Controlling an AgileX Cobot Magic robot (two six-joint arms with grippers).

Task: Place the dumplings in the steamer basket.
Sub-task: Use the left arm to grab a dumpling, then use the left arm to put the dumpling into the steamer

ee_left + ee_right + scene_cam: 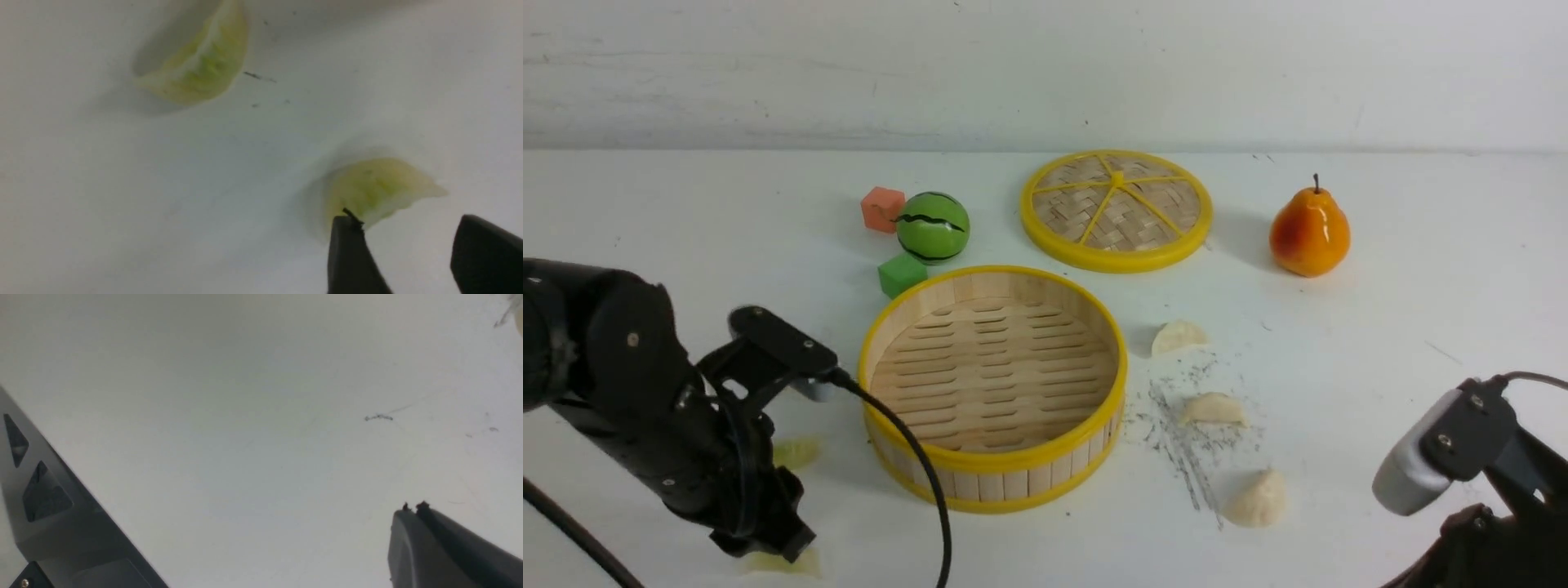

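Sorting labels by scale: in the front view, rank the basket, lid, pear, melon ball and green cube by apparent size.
1. basket, also nearest the camera of these
2. lid
3. pear and melon ball, nearly alike; the pear is slightly taller
4. green cube

No legible text, label, brand, number or sign appears in any of the three views. The dark streaks on the worktop (1421,392) are scuff marks, not characters.
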